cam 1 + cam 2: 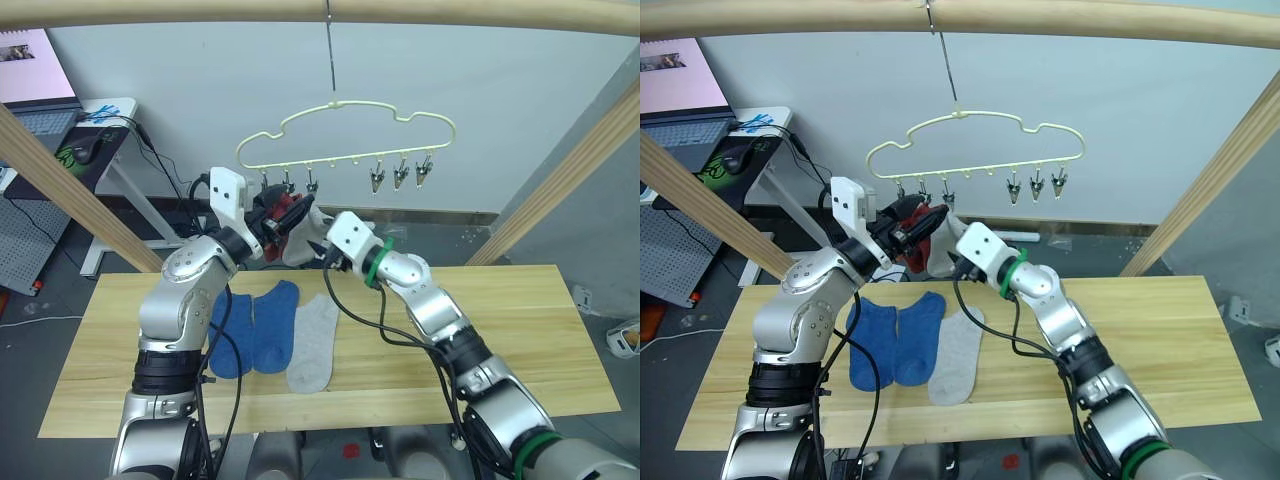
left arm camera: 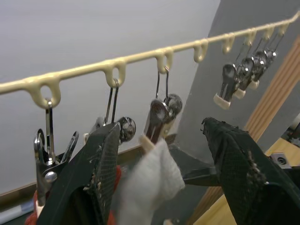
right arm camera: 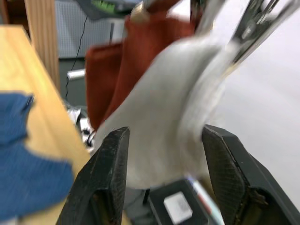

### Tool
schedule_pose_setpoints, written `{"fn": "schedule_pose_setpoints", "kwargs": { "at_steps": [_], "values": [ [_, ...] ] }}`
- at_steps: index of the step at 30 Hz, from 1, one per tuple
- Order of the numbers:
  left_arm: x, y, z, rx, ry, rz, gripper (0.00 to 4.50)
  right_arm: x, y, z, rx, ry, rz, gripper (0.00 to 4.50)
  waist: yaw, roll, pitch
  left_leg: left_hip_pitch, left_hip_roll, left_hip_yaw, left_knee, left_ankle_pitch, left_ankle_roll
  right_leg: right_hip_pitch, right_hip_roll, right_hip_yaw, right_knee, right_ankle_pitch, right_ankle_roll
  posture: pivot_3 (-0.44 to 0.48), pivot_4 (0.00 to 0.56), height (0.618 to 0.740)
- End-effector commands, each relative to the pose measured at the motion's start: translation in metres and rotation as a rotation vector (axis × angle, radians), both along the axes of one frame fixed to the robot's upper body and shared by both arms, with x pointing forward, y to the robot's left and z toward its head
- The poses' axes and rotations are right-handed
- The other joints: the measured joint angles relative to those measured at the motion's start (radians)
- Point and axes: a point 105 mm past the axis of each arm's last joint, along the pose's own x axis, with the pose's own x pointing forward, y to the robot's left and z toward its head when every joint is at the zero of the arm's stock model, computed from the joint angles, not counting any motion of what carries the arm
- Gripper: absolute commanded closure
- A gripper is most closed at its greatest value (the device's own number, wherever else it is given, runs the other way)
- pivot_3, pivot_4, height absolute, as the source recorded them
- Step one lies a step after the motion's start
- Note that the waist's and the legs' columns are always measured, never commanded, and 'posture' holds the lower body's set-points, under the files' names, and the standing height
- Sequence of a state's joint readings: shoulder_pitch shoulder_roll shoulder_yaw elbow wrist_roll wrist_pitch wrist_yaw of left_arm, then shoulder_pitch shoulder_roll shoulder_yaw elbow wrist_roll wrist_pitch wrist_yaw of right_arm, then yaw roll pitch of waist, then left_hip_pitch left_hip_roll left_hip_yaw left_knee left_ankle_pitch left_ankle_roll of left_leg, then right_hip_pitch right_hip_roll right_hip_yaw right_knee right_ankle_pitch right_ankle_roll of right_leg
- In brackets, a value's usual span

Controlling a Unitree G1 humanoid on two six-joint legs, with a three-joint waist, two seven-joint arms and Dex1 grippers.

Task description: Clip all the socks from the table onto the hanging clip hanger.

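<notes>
Left eye view, nearest first: the table [image 1: 520, 340] of pale wood planks runs left to right across the front, grain along its length. Three socks lie flat on it just left of centre, side by side and touching, long axes running roughly front to back, cuffs toward the far edge: two blue socks [image 1: 250, 330] and, to their right, a light grey sock [image 1: 315, 345] tilted slightly with its toe toward the near edge.

Above and beyond them both arms reach up to the left end of the clip hanger [image 1: 345, 135]. The left gripper [image 2: 164, 187] stands released, its two black fingers wide apart on either side of a metal clip [image 2: 159, 115] that pinches the top of a second light grey sock [image 2: 152, 185]. That sock hangs straight down from the clip, long axis vertical. The right gripper [image 3: 161, 183] is likewise spread open, fingers on either side of the hanging grey sock without visibly pressing it. Beside the grey sock, toward the hanger's left end, rust-red socks [image 3: 124, 65] hang down too.

The hanger is a pale-yellow cloud outline, its row of clips running left to right, tilted a little with the left end lower; three clips at the right end hang bare. Its long hook rises to a thick wooden pole [image 1: 400, 12] overhead.

Behind is a grey wall, slanted wooden poles [image 1: 575, 170] at either side, and a desk with a laptop [image 1: 40, 100] at far left.
</notes>
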State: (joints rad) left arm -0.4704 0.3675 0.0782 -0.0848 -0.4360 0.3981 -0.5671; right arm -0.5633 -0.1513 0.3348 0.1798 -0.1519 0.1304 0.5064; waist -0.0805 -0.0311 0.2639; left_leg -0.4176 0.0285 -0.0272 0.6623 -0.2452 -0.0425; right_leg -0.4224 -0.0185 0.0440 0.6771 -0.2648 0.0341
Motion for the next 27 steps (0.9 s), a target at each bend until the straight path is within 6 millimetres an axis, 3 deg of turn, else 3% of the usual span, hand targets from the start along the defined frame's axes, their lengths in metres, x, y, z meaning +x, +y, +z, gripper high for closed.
{"fn": "schedule_pose_setpoints", "kwargs": {
  "at_steps": [1,10,17,21,27],
  "values": [
    [-0.007,-0.003,0.004,0.051,-0.081,-0.024,1.44,-0.023,-0.007,0.009,0.017,-0.007,0.048,2.01,0.000,0.000,-0.002,0.000,0.000,0.000,0.000,0.000,0.000,0.000,0.000,0.000,0.000,0.000,0.000,-0.107,0.154,0.740],
    [-0.026,0.009,-0.010,0.167,-0.118,-0.036,1.44,-0.063,-0.044,0.008,0.018,0.091,0.032,2.01,-0.003,-0.002,-0.013,0.001,-0.001,0.001,0.000,0.003,-0.004,0.000,0.004,-0.001,0.003,0.000,0.000,-0.085,0.128,0.740],
    [-0.047,0.020,-0.015,0.259,-0.118,-0.045,1.44,-0.067,-0.066,0.028,0.112,0.107,-0.059,2.01,0.000,-0.003,-0.035,0.001,0.000,0.001,0.001,0.003,-0.005,0.001,0.004,-0.001,0.003,0.000,0.000,-0.060,0.132,0.740],
    [-0.063,0.040,-0.026,0.323,-0.099,0.024,1.44,-0.067,-0.092,0.035,0.123,0.082,-0.125,2.01,0.001,-0.005,-0.039,0.002,0.000,0.002,0.001,0.003,-0.005,0.002,0.004,0.000,0.003,0.000,0.000,-0.047,0.146,0.740],
    [-0.079,0.057,-0.031,0.355,-0.101,0.101,1.44,-0.065,-0.115,0.037,0.125,0.108,-0.180,2.01,0.016,-0.005,-0.042,0.003,0.000,0.002,0.001,0.004,-0.004,0.002,0.005,-0.001,0.003,0.000,0.000,-0.026,0.132,0.740]
  ]
}}
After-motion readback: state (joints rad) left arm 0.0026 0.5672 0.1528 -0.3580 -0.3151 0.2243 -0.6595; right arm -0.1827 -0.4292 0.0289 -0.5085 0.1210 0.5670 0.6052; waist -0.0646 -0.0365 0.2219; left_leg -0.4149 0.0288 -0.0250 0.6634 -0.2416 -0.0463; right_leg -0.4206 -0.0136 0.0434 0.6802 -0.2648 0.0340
